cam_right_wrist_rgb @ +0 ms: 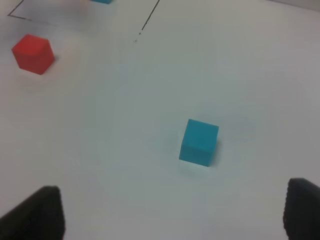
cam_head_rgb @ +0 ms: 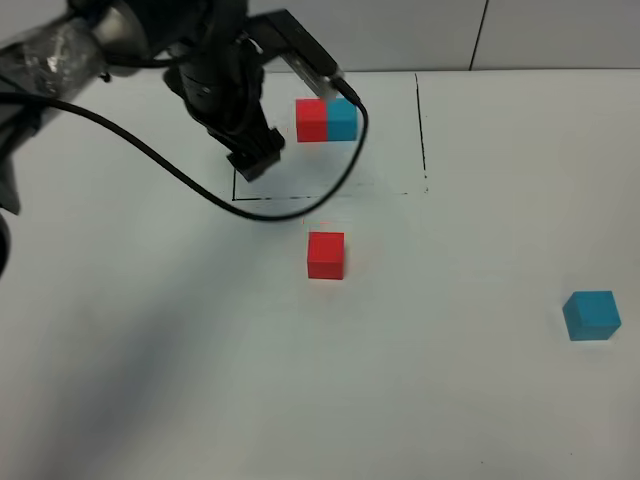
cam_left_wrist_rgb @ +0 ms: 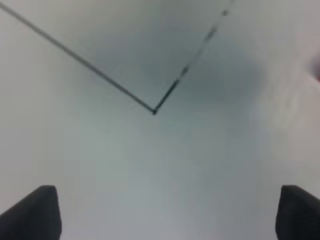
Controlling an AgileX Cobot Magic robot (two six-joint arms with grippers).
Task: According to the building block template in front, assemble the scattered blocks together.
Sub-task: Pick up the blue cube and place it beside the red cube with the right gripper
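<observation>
Across the white table [cam_head_rgb: 150, 380], wide bare stretches lay open on the near side and between the loose pieces. Over its far left part hung the left arm [cam_head_rgb: 215, 70], dark and bulky, with a black cable [cam_head_rgb: 150, 150] looping down from it and crossing the near edge of the thin black drawn rectangle [cam_head_rgb: 421, 130]. Inside that rectangle, close to its far edge, sat the building block template [cam_head_rgb: 327, 120], red half on the left and cyan half on the right, joined flush.

The left gripper [cam_head_rgb: 258, 152] hovered just left of the template, above the rectangle's near-left corner. The left wrist view showed its fingertips [cam_left_wrist_rgb: 40, 210] spread wide, with nothing between them but bare table and that drawn corner.

Just outside the rectangle's near edge, the red cube [cam_head_rgb: 326, 255] stood alone with clear room on every side. Well apart from it, toward the table's right edge, stood the cyan cube [cam_head_rgb: 592, 315], turned slightly askew.

The right gripper [cam_right_wrist_rgb: 170, 215], out of sight in the high view, was spread wide and holding nothing, with the cyan cube ahead of it and the red cube farther off.
</observation>
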